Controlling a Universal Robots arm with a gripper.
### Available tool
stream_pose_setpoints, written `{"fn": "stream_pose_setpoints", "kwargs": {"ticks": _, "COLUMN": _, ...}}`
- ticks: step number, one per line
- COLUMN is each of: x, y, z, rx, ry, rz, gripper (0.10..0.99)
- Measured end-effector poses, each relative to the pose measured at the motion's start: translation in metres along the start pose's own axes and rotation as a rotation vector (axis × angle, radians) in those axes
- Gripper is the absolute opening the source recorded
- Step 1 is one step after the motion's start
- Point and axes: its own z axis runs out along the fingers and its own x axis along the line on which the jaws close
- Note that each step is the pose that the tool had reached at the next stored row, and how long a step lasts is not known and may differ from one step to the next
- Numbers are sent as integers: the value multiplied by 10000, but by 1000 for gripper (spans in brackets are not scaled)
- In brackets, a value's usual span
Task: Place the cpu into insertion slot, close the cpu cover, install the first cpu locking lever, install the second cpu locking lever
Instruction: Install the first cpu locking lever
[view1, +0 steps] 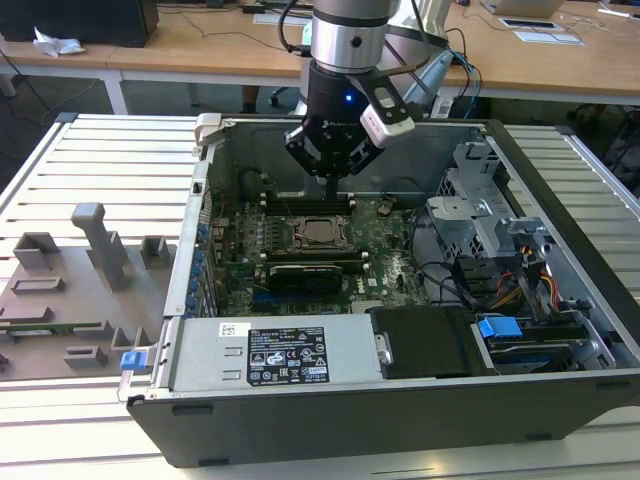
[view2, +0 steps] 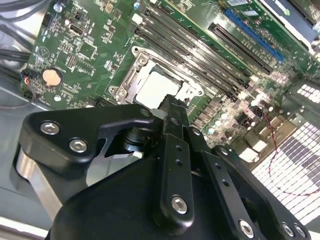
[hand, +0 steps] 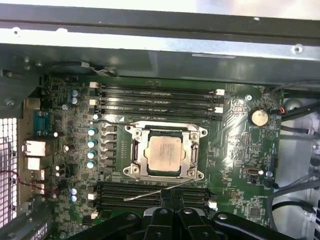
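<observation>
Where the exterior view looks into the open dark grey metal computer case (view1: 330, 425), the black two-finger gripper (view1: 333, 196) hangs tip-down over the green circuit board (view1: 392, 272), just behind the small flat square pale silver cpu (view1: 322, 232). Fingers drawn together to one narrow tip, nothing seen between them. In the second wrist view, the gripper (view2: 170, 104) is above the near edge of the thin silver-grey square metal cpu cover (view2: 129, 80); the cpu (view2: 151, 87) shows pale through its window. Contact between tip and cover: cannot tell. In the first wrist view, the cpu (hand: 163, 152) sits flat and square in the insertion slot (hand: 131, 172), a metal-rimmed socket between two banks of long black memory slots (hand: 155, 92). The cpu cover (hand: 193, 152) lies down flat around the chip. A thin silver wire lever (hand: 147, 194) lies slantwise across the nearer memory slots, just beside the narrowed gripper (hand: 171, 196).
</observation>
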Motion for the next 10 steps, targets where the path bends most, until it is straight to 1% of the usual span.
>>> {"fn": "stream_pose_setpoints", "kwargs": {"ticks": 3, "x": 0, "y": 0, "z": 1, "rx": 2, "ry": 20, "rz": 331, "gripper": 106}}
{"fn": "stream_pose_setpoints", "kwargs": {"ticks": 7, "x": 0, "y": 0, "z": 1, "rx": 2, "ry": 22, "rz": 347, "gripper": 106}}
{"fn": "stream_pose_setpoints", "kwargs": {"ticks": 8, "x": -1, "y": 0, "z": 2, "rx": -37, "ry": 21, "rz": 345, "gripper": 106}}
{"fn": "stream_pose_setpoints", "kwargs": {"ticks": 9, "x": 1, "y": 0, "z": 1, "rx": -262, "ry": 15, "rz": 343, "gripper": 106}}
{"fn": "stream_pose_setpoints", "kwargs": {"ticks": 10, "x": 3, "y": 0, "z": 1, "rx": -517, "ry": 9, "rz": 341, "gripper": 106}}
